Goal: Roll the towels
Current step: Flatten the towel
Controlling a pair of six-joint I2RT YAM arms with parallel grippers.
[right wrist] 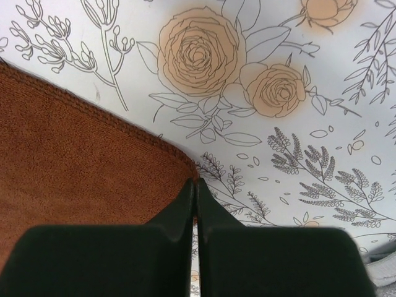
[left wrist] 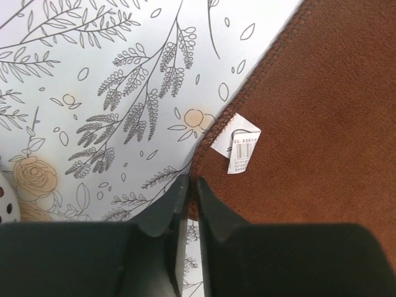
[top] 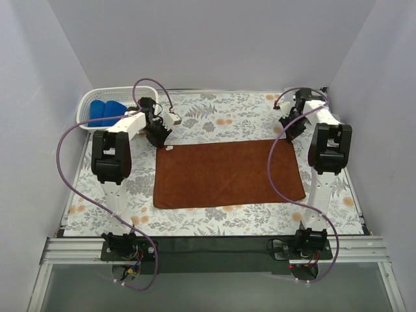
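Note:
A rust-brown towel (top: 227, 172) lies flat and spread out on the flowered table cover. My left gripper (top: 160, 138) is at its far left corner, next to the white label (left wrist: 237, 147). Its jaws are closed to a thin gap with the towel's edge (left wrist: 193, 192) between the tips. My right gripper (top: 289, 130) is at the far right corner (right wrist: 185, 162), jaws closed with the tips on the corner's hem. A bright blue towel (top: 107, 110) lies in the basket. A sliver of light grey cloth (right wrist: 382, 271) shows at the right wrist view's lower right edge.
A white perforated basket (top: 88, 104) stands at the far left corner; its wall also shows in the left wrist view (left wrist: 6, 207). White walls close in the table on three sides. Purple cables loop from both arms.

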